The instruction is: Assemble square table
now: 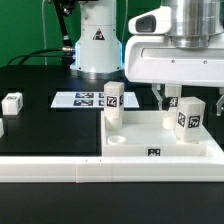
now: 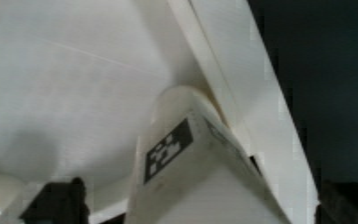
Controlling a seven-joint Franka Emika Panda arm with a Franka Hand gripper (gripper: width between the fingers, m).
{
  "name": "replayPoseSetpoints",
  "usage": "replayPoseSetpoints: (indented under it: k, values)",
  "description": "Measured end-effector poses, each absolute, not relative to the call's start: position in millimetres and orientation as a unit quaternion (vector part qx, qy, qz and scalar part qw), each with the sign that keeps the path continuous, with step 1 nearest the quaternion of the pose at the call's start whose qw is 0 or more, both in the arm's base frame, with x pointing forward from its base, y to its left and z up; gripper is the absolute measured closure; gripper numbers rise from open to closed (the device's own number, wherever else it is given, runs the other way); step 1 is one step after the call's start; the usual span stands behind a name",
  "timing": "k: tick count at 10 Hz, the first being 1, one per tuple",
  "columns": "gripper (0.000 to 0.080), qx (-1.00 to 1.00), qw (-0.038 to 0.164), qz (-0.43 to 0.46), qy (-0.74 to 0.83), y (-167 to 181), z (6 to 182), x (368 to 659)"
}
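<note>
At far left a loose leg (image 1: pixel 12 102) stands on the black bench (image 1: pixel 45 125), with the marker board (image 1: pixel 84 99) left of centre. The square tabletop (image 1: pixel 140 133) sits lower right and carries an upright left leg, middle leg and right leg (image 1: pixel 189 115). The gripper (image 1: pixel 165 97) hangs spread and empty astride the right leg, and the L-shaped wall (image 1: pixel 50 172) fronts everything

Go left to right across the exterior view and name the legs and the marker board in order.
Cut-off white piece at the edge → loose leg → marker board → first upright leg → second upright leg → third upright leg.
</note>
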State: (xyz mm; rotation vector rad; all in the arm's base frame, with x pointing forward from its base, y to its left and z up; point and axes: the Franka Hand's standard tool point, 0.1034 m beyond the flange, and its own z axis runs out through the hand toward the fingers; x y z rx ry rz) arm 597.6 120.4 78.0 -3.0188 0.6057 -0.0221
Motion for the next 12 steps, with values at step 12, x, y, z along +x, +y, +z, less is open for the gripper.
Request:
replayPoseSetpoints:
  k: [12]
  values:
    - [0.0408, -0.997, 0.015, -0.016, -0.071, 122.8, 77.2, 596.9]
